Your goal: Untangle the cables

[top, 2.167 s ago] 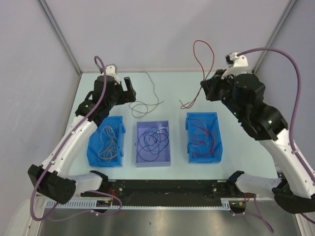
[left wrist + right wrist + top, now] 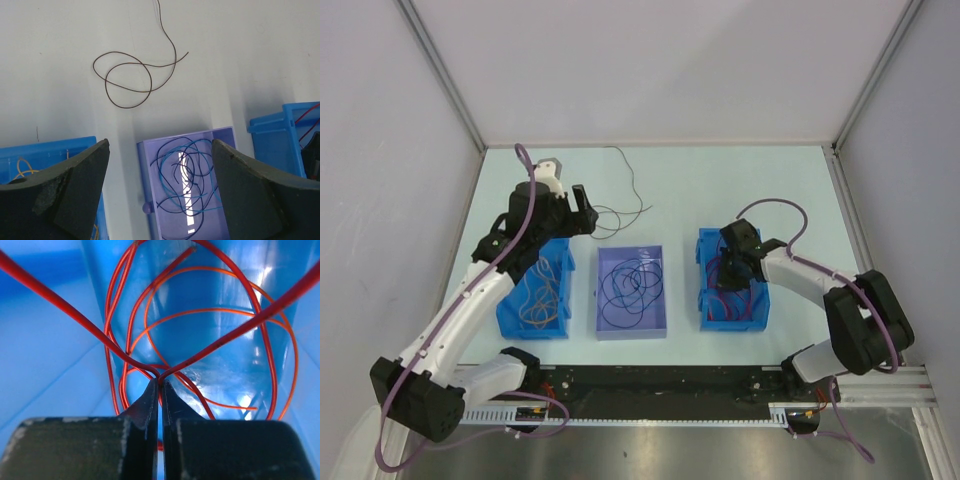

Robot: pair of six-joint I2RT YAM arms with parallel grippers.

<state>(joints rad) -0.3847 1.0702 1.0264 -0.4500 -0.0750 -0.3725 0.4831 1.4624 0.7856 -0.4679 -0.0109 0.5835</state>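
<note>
Right gripper [image 2: 160,381], jaws closed on a red cable [image 2: 250,323] inside the blue bin [image 2: 40,355]. Left gripper [image 2: 160,146], jaws wide and empty; brown cable [image 2: 127,106] lies on the table [image 2: 50,50] beyond it.

A pale blue-green bench [image 2: 740,180] spreads beyond the left claw [image 2: 582,206]; plain lilac-grey walls [image 2: 650,70] enclose it, evenly lit.
</note>
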